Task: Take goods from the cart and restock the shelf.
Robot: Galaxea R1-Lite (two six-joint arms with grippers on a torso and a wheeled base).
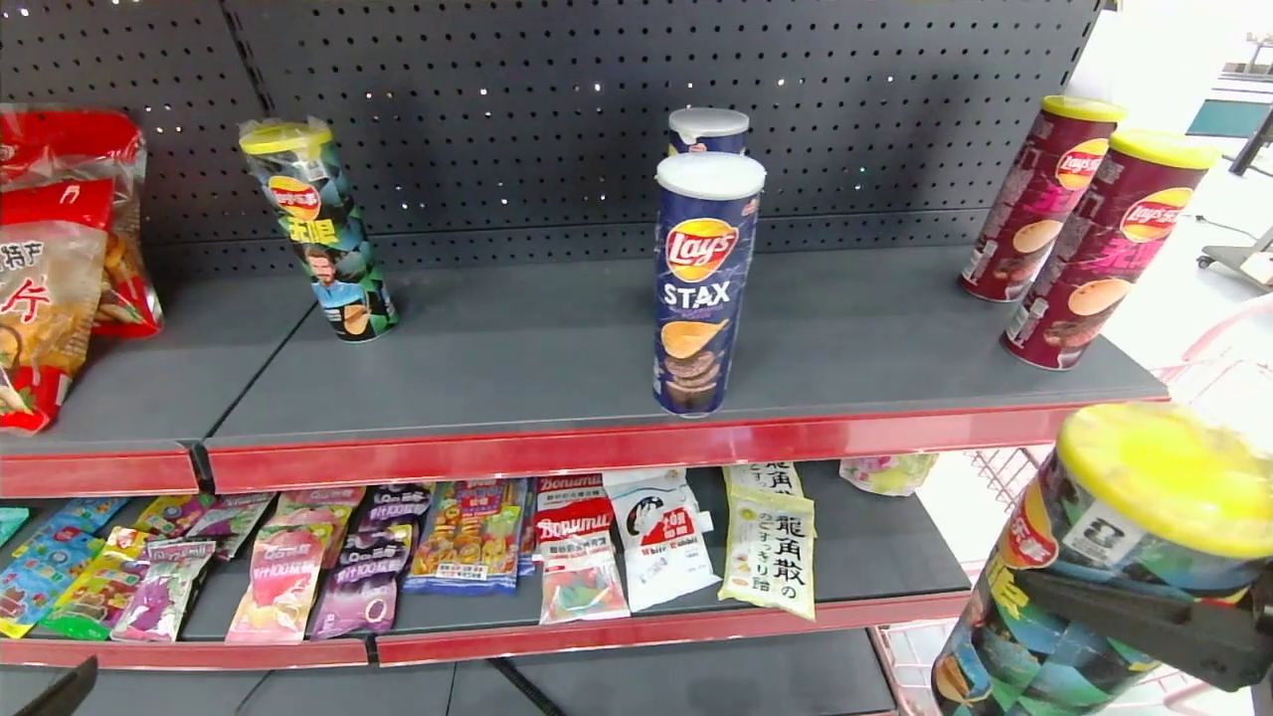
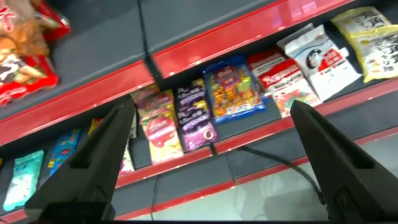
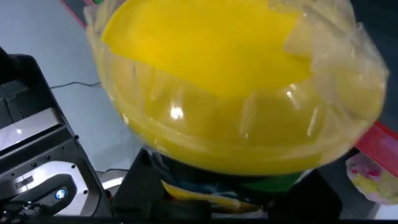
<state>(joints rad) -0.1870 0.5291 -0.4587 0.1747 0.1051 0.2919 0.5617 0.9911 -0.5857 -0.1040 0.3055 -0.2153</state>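
Note:
My right gripper [image 1: 1144, 622] is shut on a chip can with a yellow lid and a blue-green wrap [image 1: 1104, 567], held at the lower right, in front of and below the top shelf's [image 1: 636, 438] right end. The same yellow lid [image 3: 224, 74] sits close before the right wrist camera. A matching can [image 1: 318, 231] stands at the shelf's back left. Two dark blue cans [image 1: 704, 283] stand in a row at the middle, and two maroon cans [image 1: 1099, 249] at the right end. My left gripper [image 2: 205, 162] hangs open, low at the left before the lower shelf's snack bags [image 2: 233, 90].
Red snack bags [image 1: 60, 249] lie at the top shelf's far left. Flat candy and snack bags [image 1: 448, 547] line the lower shelf. A pink wire cart [image 1: 1218, 383] stands at the right behind the held can. Bare shelf lies between the left can and the blue cans.

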